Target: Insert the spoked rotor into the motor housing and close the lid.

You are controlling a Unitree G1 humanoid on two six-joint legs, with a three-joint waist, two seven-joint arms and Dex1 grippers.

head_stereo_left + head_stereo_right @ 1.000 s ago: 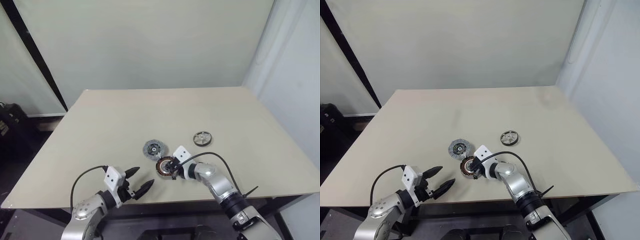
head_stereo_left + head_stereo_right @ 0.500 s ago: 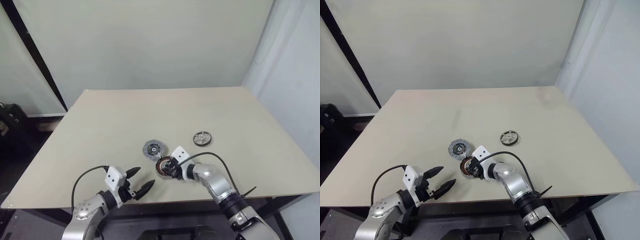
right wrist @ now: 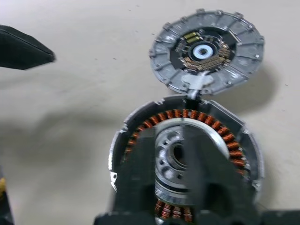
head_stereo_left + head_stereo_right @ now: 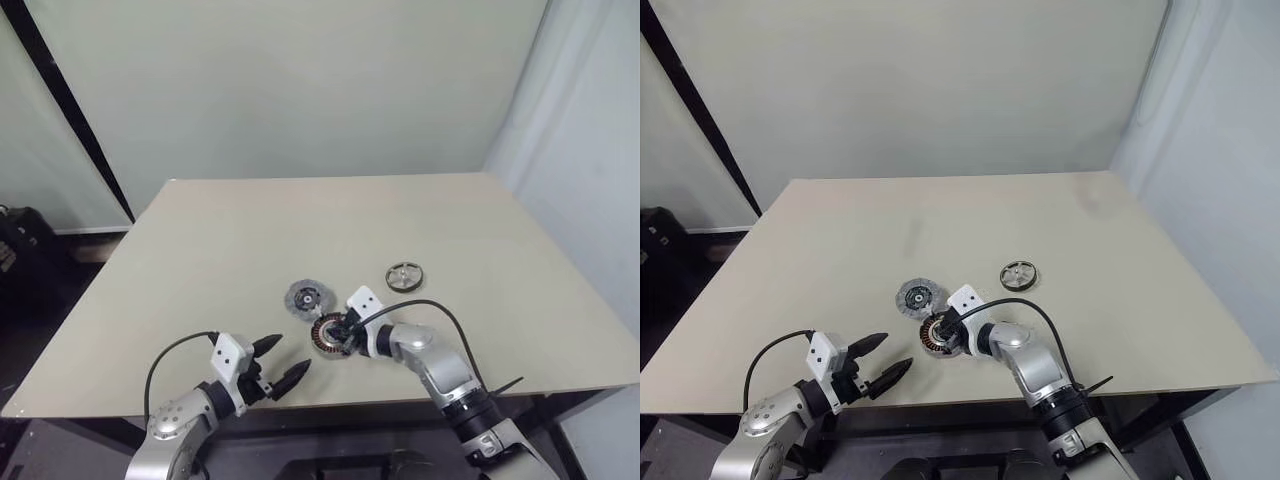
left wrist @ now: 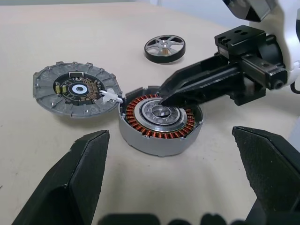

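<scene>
The motor housing (image 5: 159,121) lay open at frame centre, without the spoked rotor (image 5: 164,48) above; the lid (image 5: 76,90) sat beside, upper left. Right gripper (image 5: 165,95) jaws slightly apart over the hub; left gripper (image 4: 283,362) spread. Nothing inserted yet.

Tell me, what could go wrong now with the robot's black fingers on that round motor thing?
The right gripper has its slightly open black fingertips at the silvery centre of the round, copper-wound motor housing. Pushing might slide the housing or scratch the copper windings.

The flat grey speckled lid lies just beside the housing, with a small white connector reaching toward it, so a shove could tug that.

The thin silver spoked rotor lies apart, not yet inserted.
</scene>
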